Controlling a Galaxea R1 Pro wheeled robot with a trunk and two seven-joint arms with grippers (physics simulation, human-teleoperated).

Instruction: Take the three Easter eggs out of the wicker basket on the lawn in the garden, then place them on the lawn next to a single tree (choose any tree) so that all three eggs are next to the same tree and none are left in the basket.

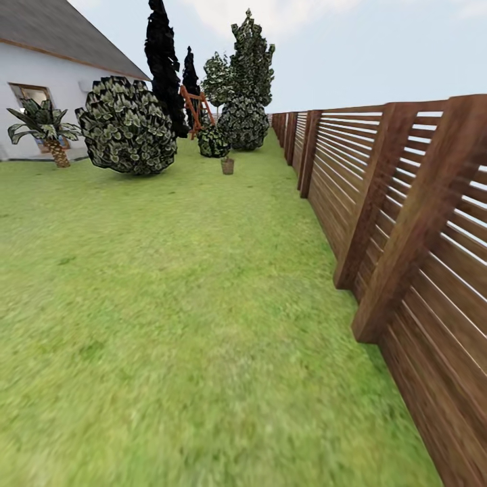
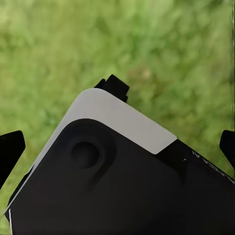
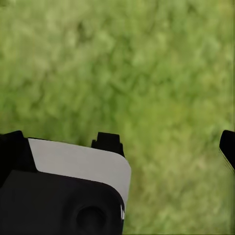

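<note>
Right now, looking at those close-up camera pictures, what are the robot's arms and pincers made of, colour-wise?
Over blurry green lawn, each wrist shows a matte black rounded housing with a pale grey panel and a round recess. Black pincer fingertips show; faint lettering is unreadable.

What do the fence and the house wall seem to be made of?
The fence looks like brown wood with a matte finish: grain streaks show on its thick posts and thin horizontal slats. The house wall seems to be smooth white plaster or painted masonry, since it shows no joints or boards, but the render leaves this open.
</note>
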